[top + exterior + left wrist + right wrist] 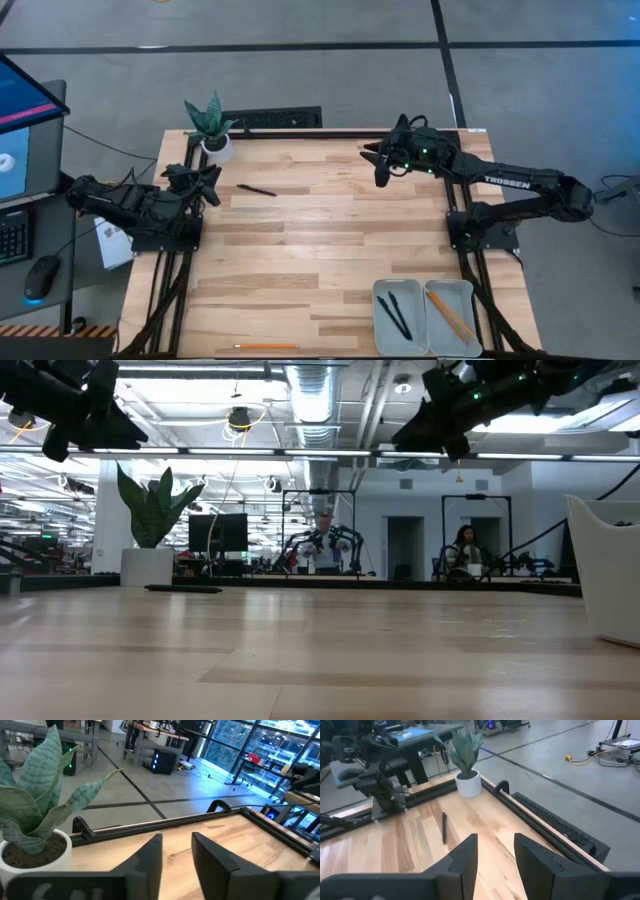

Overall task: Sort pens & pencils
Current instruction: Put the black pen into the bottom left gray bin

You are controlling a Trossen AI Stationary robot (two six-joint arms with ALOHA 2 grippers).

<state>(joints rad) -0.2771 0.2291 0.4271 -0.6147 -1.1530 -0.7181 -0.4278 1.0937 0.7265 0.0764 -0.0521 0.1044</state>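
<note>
Table: a pale wooden table carried the work; both arms hung above its far half.
Sorting trays: two light grey trays sat side by side at the near right corner; the left tray held two black pens; the right tray held orange pencils; the split by kind showed each tray was meant for one sort.
Loose pen: one black pen lay flat on the far left of the table, just right of the left gripper and near the potted plant; it was untouched and apart from any finger.
Loose pencil: one orange pencil lay at the near edge, left of centre, well apart from the trays.
Left gripper: the left gripper hovered off the board beside the plant; its fingers stood a narrow gap apart with nothing between them.
Right gripper: the right gripper was raised over the far right, pointing toward the loose pen; its fingers were parted and held nothing.
Judgement: sorting appeared partly done; the loose pen looked the likelier next pick.
</note>
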